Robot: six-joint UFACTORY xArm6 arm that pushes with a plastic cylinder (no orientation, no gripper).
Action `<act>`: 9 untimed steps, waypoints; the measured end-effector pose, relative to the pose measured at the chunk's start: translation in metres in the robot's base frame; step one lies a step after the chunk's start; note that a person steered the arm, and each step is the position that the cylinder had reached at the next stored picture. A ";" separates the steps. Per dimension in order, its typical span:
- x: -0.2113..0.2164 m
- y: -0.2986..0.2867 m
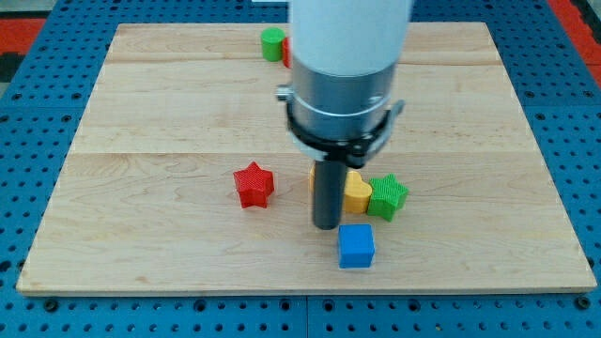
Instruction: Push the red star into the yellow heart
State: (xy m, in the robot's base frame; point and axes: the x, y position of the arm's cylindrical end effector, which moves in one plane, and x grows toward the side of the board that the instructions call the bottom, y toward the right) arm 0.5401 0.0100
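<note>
The red star (254, 184) lies on the wooden board, left of centre at about the view's mid-height. The yellow heart (357, 192) lies to its right, partly hidden behind my rod, with a green star (387, 195) touching its right side. My tip (327, 225) rests on the board between the red star and the yellow heart, close to the heart's left side and a little lower. An orange-yellow block edge (312, 176) shows just left of the rod. A blue cube (356, 246) sits just right of and below my tip.
A green block (272, 43) and a red block (285, 51) sit at the view's top, partly hidden behind the arm's white body (347, 56). The wooden board (141, 141) lies on a blue perforated table.
</note>
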 end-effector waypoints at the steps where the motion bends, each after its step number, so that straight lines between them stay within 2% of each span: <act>1: 0.000 -0.051; 2: -0.006 -0.109; 3: -0.031 -0.135; 4: -0.054 -0.098; 6: -0.057 0.015; 8: -0.052 0.073; 9: -0.052 0.067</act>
State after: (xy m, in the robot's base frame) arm 0.4886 0.0774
